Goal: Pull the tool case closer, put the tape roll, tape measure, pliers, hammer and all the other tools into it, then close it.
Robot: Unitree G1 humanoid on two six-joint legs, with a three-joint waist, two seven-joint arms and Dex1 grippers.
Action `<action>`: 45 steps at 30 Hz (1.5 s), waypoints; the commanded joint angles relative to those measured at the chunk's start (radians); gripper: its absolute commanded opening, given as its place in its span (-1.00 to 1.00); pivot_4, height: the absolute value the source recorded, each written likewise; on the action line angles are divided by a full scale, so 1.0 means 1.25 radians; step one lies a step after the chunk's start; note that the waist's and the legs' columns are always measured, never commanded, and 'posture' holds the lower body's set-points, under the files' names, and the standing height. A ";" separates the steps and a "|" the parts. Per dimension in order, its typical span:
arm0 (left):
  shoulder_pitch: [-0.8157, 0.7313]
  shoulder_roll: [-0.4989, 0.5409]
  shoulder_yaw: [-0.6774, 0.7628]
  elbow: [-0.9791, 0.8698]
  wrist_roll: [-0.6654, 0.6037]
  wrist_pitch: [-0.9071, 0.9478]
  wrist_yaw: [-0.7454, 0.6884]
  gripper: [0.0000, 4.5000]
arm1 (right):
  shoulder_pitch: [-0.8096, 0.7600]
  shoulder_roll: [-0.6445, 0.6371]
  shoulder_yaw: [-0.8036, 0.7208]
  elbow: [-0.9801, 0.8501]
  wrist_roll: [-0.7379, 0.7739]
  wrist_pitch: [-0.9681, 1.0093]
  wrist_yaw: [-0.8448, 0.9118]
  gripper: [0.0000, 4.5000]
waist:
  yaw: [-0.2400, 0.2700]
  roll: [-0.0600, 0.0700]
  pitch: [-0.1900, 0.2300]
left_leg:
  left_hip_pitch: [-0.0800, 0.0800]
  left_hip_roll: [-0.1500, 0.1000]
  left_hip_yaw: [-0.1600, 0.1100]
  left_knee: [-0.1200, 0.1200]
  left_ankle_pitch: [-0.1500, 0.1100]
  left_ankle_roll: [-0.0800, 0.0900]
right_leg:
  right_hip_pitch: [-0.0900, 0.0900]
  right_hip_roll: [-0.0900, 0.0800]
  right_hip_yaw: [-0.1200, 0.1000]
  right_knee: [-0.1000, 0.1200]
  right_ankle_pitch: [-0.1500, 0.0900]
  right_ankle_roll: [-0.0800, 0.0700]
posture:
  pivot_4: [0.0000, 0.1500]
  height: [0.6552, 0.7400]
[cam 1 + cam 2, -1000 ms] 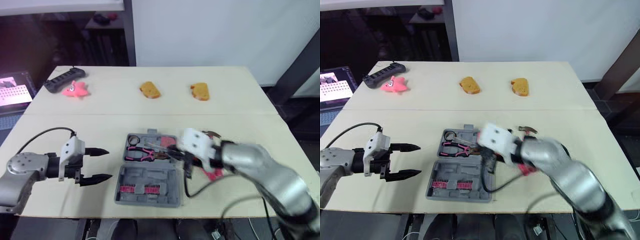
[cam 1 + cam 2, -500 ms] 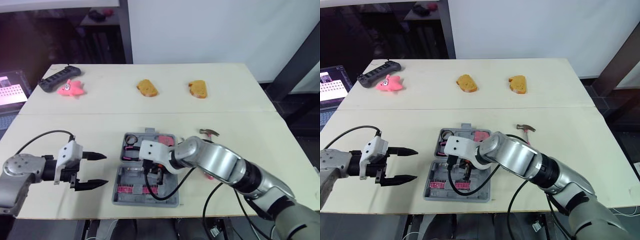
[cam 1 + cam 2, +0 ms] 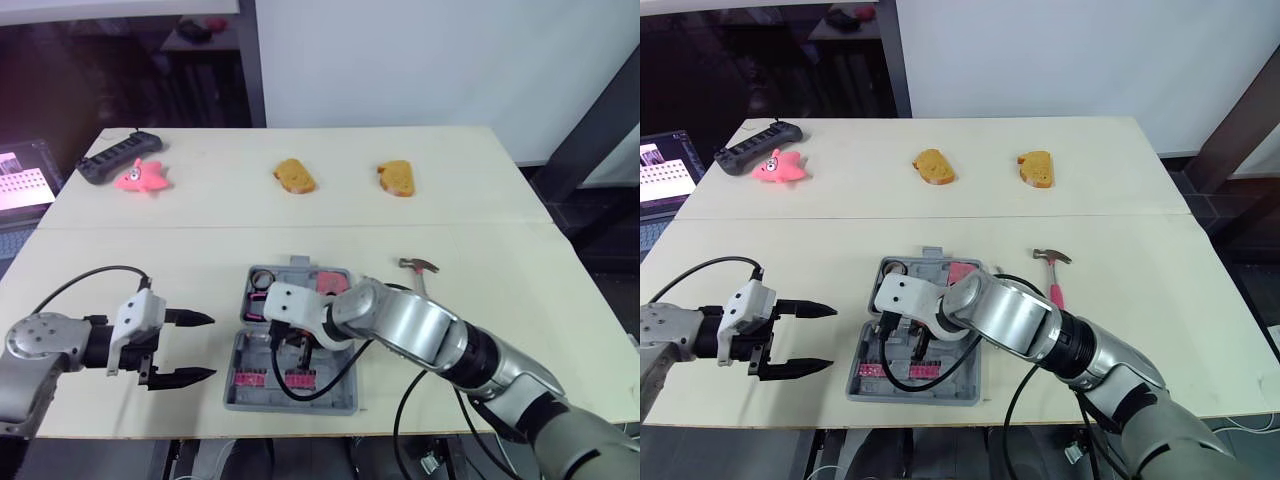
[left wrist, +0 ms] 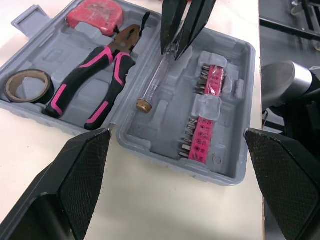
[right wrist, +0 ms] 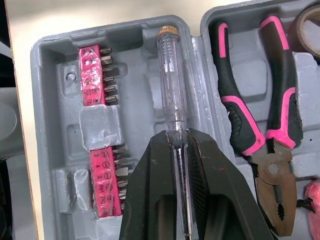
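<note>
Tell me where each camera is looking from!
Head eyes: on the head, looking forward and down at the table; both arms show, left gripper open.
Left wrist: on the left arm, looking between its fingers at the open tool case.
Right wrist: on the right arm, looking into the case; right gripper pinches the screwdriver.
Shared: both wrist views show the pliers.

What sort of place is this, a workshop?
More likely a robot test room: a plain table holds a small tool case, a pink toy and two bread-like props.

Head high — wrists near case (image 5: 137, 65)
</note>
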 commanded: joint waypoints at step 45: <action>0.002 0.018 0.020 -0.045 -0.012 0.032 0.023 1.00 | 0.014 0.039 -0.025 0.041 -0.058 -0.121 0.014 -0.12 | -0.001 0.000 0.000 | 0.000 0.000 0.000 0.000 0.000 0.000 | 0.000 0.000 0.000 0.000 0.000 0.000 | 1.00 1.00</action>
